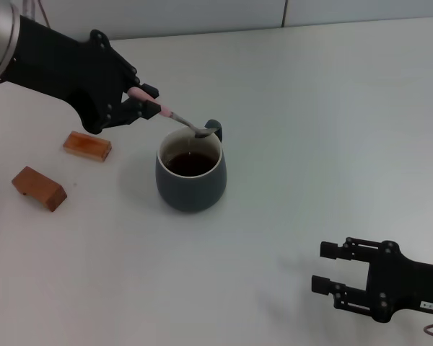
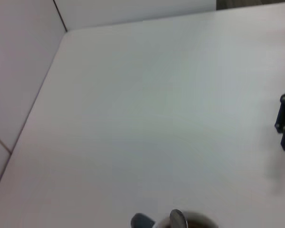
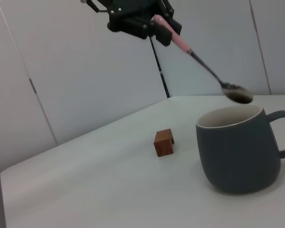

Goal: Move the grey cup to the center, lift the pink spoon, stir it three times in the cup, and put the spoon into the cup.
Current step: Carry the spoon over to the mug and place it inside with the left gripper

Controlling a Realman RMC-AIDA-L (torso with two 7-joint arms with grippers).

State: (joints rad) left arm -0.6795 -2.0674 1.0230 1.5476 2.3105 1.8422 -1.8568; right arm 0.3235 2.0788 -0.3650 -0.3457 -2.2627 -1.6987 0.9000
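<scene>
White tabletop [image 1: 310, 144] with pale wall panels behind sets the scene. Over it, the left gripper [image 1: 146, 101] is clamped on the pink handle of the pink spoon [image 1: 179, 120], which slants down so that its metal bowl hangs just above the rim of the grey cup [image 1: 191, 176], clear of the dark liquid inside, as the right wrist view shows. The cup stands near the middle of the table, its handle facing away from the robot. Two brown wooden blocks [image 1: 86, 145] lie close together to the left. The right gripper [image 1: 330, 267] rests low near the front edge, fingers spread, holding nothing. The spoon looks poised either to dip or to be released; next, I judge, it must be lowered into the cup.
</scene>
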